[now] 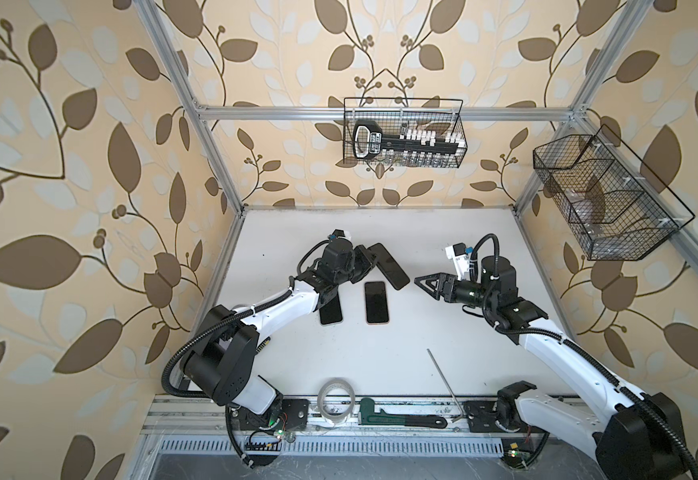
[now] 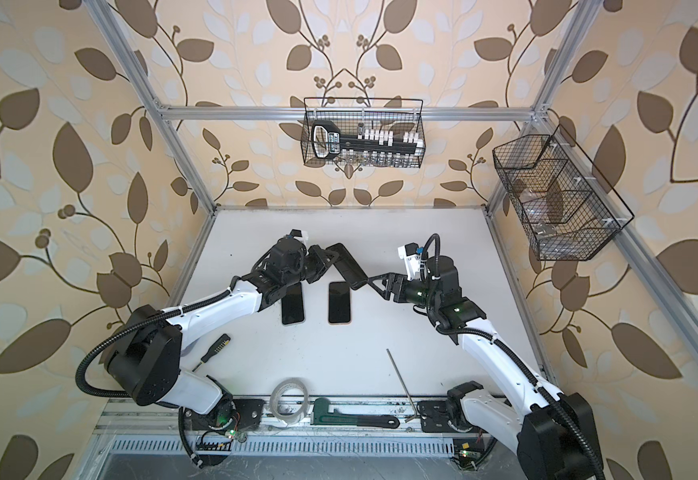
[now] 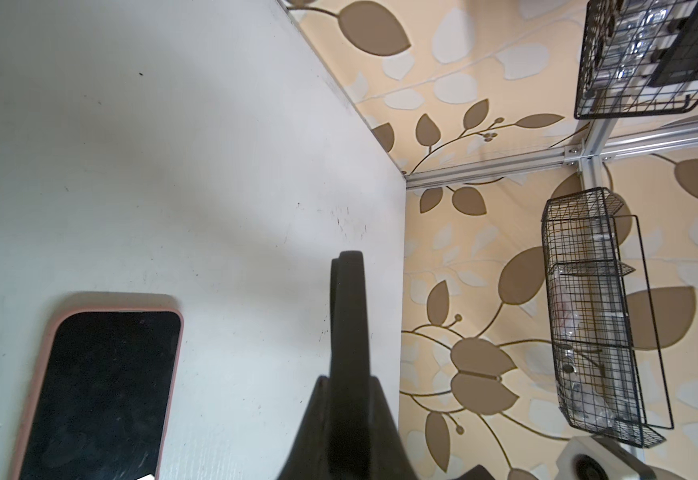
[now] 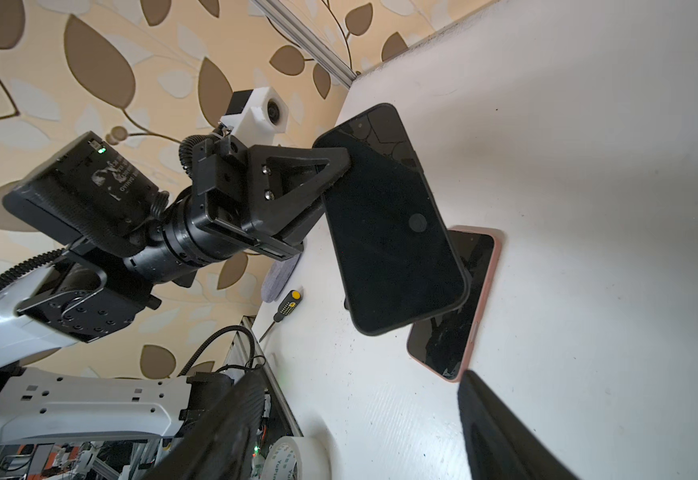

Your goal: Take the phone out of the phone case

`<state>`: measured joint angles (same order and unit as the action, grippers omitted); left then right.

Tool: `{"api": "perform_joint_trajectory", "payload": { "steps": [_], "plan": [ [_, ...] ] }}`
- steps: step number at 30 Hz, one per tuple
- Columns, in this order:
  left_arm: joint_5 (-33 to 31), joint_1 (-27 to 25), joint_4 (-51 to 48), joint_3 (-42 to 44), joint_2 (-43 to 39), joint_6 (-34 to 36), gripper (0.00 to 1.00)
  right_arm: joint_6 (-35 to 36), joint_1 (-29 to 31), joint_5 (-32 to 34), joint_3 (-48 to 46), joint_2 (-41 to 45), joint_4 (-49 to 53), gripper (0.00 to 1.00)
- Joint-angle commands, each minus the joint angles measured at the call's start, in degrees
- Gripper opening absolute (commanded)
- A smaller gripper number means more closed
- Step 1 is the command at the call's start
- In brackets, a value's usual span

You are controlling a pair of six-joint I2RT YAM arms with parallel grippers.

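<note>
My left gripper (image 1: 366, 258) is shut on the edge of a black phone case (image 1: 389, 266), holding it tilted above the table. In the right wrist view the case (image 4: 389, 232) shows a plain dark face with a round mark. Seen edge-on in the left wrist view, the case (image 3: 349, 324) looks like two thin layers between the shut jaws of the left gripper (image 3: 349, 382); the phone itself I cannot make out. My right gripper (image 1: 420, 283) is open and empty, just beside the case's lower end (image 2: 355, 282).
A pink-cased phone (image 1: 376, 302) lies screen-up below the held case. Another dark phone (image 1: 330, 312) lies partly under the left arm. Near the front edge are a tape roll (image 1: 336, 401), a pipe wrench (image 1: 401, 419), a metal rod (image 1: 445, 384) and a screwdriver (image 2: 214, 347). Wire baskets (image 1: 403, 135) hang on the walls.
</note>
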<state>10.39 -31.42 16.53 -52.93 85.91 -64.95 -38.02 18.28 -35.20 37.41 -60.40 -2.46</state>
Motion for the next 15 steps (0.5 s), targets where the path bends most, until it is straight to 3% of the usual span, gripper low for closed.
{"api": "perform_joint_trajectory", "payload": {
  "steps": [1,15],
  "plan": [
    [-2.6,0.3,10.8,2.4,-3.0,-4.8,0.00,-6.5,1.5,-0.6,-2.8,-0.5,-9.0,0.73],
    [-3.2,0.3,21.6,6.1,-2.7,-11.6,0.00,-19.6,5.5,6.9,-8.2,-2.6,-17.8,0.70]
  ]
}}
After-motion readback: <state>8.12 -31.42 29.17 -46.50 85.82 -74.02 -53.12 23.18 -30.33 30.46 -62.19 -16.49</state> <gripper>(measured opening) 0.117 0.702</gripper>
